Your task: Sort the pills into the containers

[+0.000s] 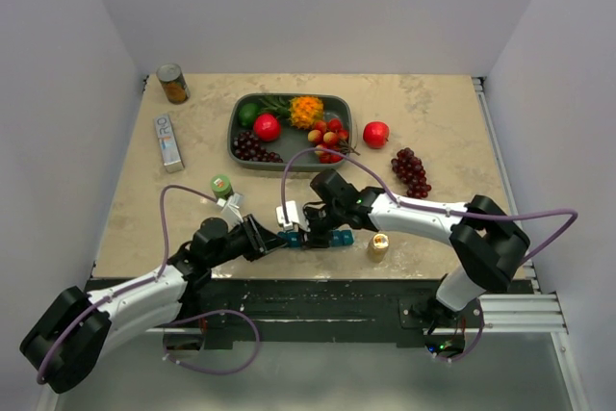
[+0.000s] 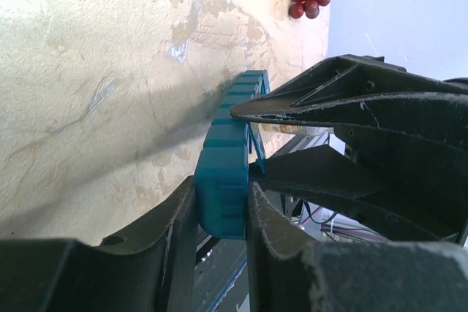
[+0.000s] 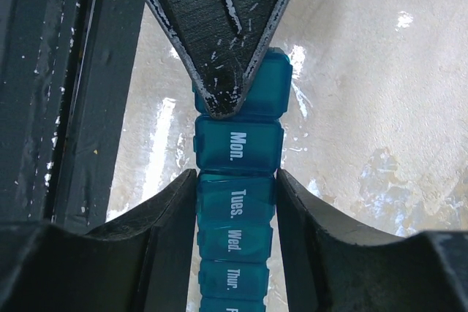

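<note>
Left gripper and right gripper meet near the front edge of the marbled tabletop, both on the teal pill organiser. Left wrist: jaws clenched on the organiser's end. Right wrist: jaws grasping its sides at the Tues. compartment.

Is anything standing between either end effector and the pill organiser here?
Nothing visible. The left end effector clamps one end of the pill organiser; the right end effector pinches its sides at the Tues. compartment.
</note>
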